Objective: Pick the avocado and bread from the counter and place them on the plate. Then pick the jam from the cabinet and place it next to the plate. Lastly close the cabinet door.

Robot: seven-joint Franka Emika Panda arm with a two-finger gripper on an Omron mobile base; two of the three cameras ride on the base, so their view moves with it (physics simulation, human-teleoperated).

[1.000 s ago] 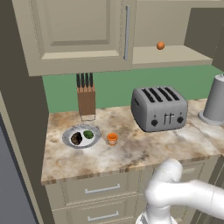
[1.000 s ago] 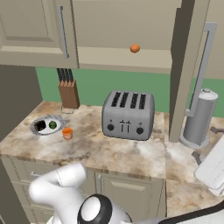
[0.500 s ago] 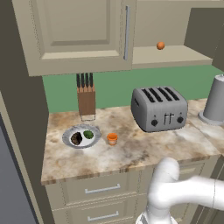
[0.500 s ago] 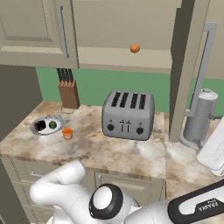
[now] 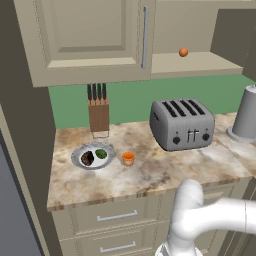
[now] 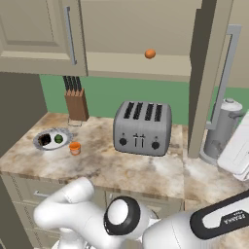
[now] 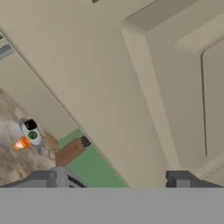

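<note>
On the counter, the plate is seen near the left end, with the bread and the avocado lying on it side by side. The jam stands just beside the plate, on its right. The picking and placing are judged done. Behind, a knife block and a toaster stand toward the green wall. Higher up, the cabinet is open over its right part, a small orange ball resting on its shelf; its door is swung out. Closing that door is judged to be what is left. The gripper is seen with its fingers spread wide and nothing between them, a beige cabinet panel ahead of it; whether anything is touched cannot be told.
</note>
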